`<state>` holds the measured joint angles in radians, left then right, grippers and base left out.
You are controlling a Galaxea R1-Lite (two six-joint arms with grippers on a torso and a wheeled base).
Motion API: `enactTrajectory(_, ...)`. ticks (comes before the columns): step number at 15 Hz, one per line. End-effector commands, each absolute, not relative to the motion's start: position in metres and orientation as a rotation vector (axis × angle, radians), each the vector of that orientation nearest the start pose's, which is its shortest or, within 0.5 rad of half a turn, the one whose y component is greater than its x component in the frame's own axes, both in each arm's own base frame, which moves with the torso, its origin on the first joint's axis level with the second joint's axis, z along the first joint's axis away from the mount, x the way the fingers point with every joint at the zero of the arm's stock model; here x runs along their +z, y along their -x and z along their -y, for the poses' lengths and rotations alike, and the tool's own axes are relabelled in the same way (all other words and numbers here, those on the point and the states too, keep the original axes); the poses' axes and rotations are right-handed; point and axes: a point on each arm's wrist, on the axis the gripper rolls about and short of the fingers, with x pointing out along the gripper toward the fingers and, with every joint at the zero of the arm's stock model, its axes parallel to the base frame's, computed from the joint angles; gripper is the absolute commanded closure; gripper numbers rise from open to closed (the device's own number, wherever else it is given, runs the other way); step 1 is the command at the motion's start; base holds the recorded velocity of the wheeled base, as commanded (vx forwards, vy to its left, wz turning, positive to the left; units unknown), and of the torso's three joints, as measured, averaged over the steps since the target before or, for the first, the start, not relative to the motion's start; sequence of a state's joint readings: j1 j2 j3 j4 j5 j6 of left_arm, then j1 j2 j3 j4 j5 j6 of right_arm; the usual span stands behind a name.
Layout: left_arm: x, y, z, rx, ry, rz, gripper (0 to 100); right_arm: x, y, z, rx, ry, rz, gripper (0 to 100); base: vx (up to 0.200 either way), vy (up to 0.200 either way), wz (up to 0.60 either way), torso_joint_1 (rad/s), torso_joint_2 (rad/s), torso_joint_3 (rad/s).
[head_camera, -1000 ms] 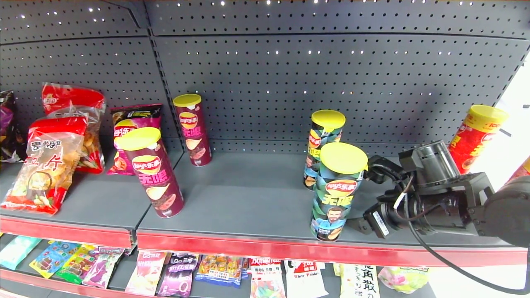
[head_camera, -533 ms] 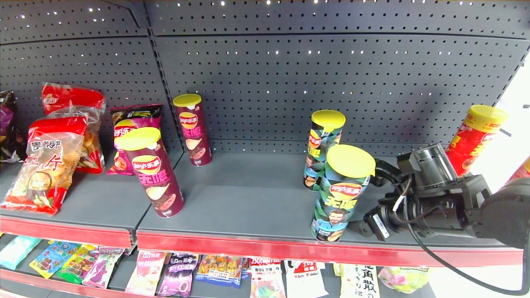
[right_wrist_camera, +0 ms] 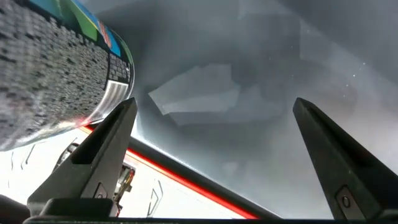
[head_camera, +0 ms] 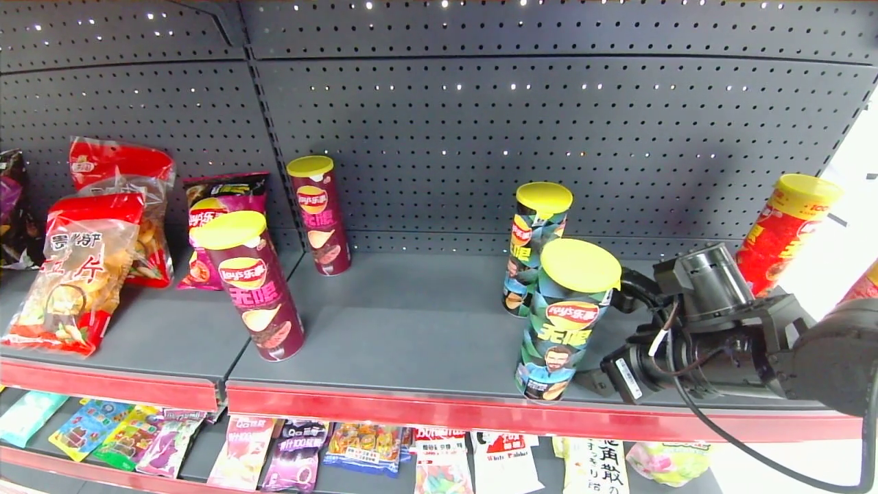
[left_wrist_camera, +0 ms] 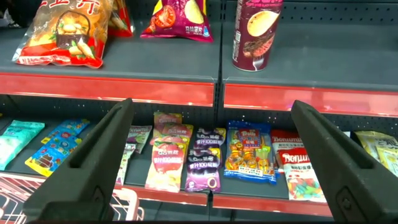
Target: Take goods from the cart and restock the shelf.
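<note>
Flanking the green can (head_camera: 566,322): twin can (head_camera: 538,237) behind, right pincer (right_wrist_camera: 211,155) beside.

Right arm (head_camera: 727,339): black blocky housings, silver cylindrical motor cap (head_camera: 713,278), white label, looping black cable (head_camera: 741,440). Left gripper (left_wrist_camera: 211,106), right gripper (right_wrist_camera: 214,102): black wedge-shaped fingers, one small round hole each.

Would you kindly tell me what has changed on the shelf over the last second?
The front green can tipped its top slightly toward the right arm, which sank a little; the right claw is open. The purple cans and bags stayed put.
</note>
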<state>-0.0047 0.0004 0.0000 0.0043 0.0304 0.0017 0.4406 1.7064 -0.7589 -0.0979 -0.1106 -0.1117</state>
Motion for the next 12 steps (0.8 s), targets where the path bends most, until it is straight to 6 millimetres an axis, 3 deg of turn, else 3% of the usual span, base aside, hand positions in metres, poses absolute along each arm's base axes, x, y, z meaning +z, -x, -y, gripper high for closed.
enactTrajectory(1,0.075,0.0228,-0.0008,0.026,-0.002,-0.005,0,0.1221,-0.2458,-0.1149,0.362,0.34,-0.805,0,0.0,0.0,0.0,0.0,0.0,0.0)
enactTrajectory(12,0.075,0.0228,-0.0008,0.026,-0.002,-0.005,0,0.1209,-0.2451,-0.1248,0.392,0.355,-0.802,0,0.0,0.0,0.0,0.0,0.0,0.0)
